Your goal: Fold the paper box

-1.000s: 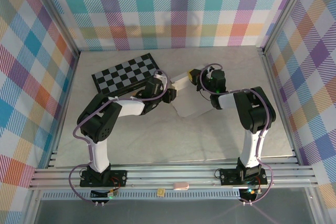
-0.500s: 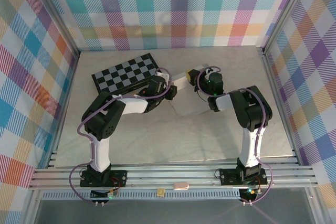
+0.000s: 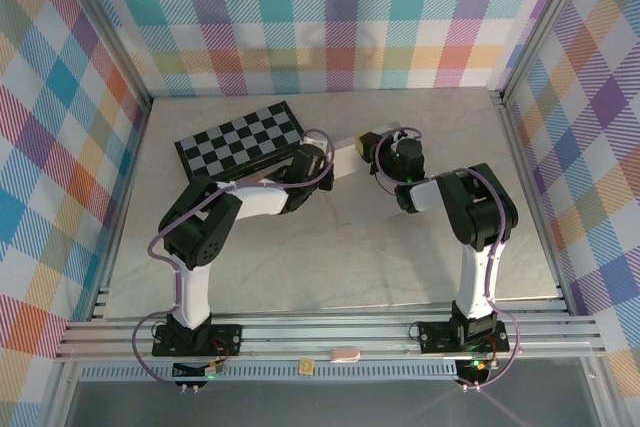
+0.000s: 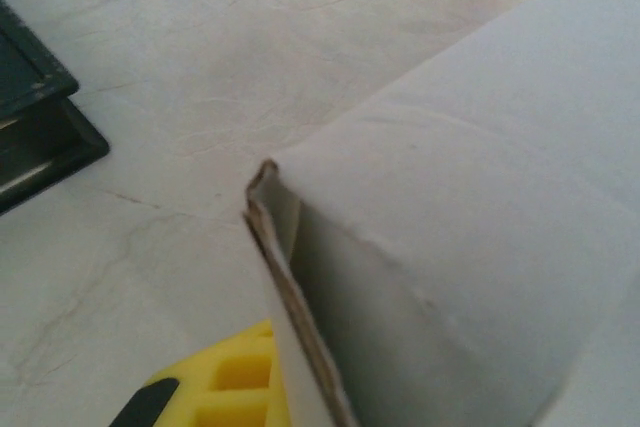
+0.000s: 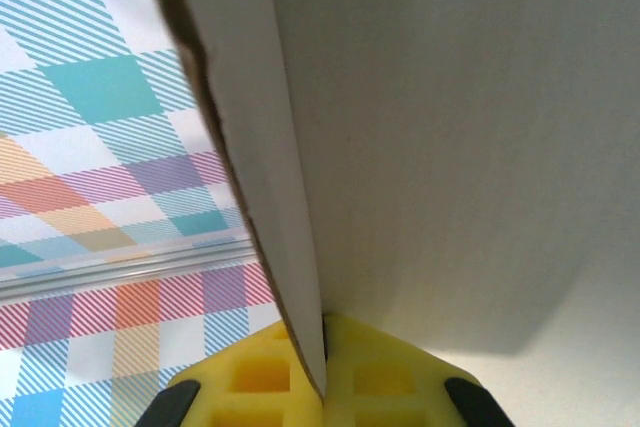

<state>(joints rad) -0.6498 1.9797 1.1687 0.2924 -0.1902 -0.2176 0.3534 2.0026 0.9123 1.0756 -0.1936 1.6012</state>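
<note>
**Paper box held between both arms at the far middle: tear or crease risk**

Near edge: both arm bases, then bare table (image 3: 330, 257). Both arms reach out to the far middle. The paper box (image 3: 344, 151) sits between them, just right of the checkered board (image 3: 240, 137).

Right gripper (image 3: 371, 143): its wrist cam shows a raw wall edge of the box running straight down between the two yellow pads (image 5: 385, 379). It's clamped on that wall.

Left gripper (image 3: 322, 161): one yellow pad (image 4: 222, 387) sits beside a wall at a formed corner. The other finger is hidden behind the cardboard, so I can't tell if it's closed on it.

Risks, my read:
- Thin cardboard with two arms on one piece. If they pull or twist out of sync, the wall tears or creases off the score line.
- The corner seam shows a gap in the left wrist view. It could spring open on release.
- The board is close, and a left-arm swing could snag it.
</note>
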